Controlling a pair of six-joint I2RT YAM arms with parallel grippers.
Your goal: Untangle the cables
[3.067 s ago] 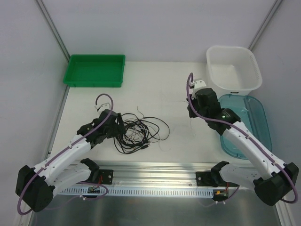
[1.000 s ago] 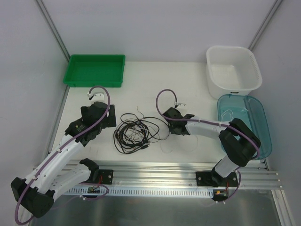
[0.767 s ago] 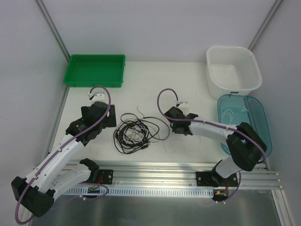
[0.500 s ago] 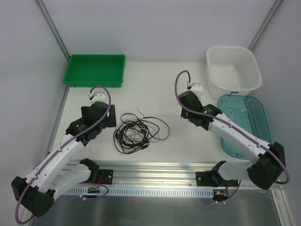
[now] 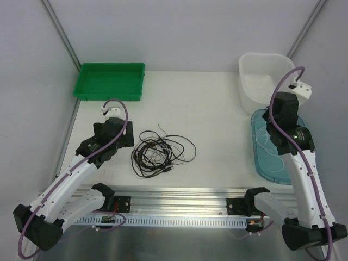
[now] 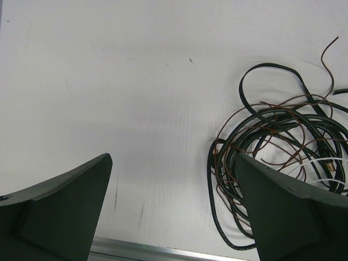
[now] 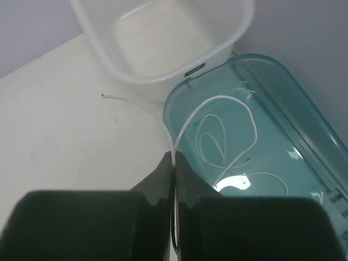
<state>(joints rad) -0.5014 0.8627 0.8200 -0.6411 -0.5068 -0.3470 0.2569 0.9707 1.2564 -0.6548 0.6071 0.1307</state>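
Wrist view alone shows right end effector (image 7: 173,158) pinching white cable (image 7: 217,97), tray (image 7: 285,100) ahead, left end effector (image 6: 173,161) agape beside black cables (image 6: 272,126)

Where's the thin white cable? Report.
Right wrist view: the thin white cable, pinched in the right claw, loops into the teal plastic tray beside the white tub.
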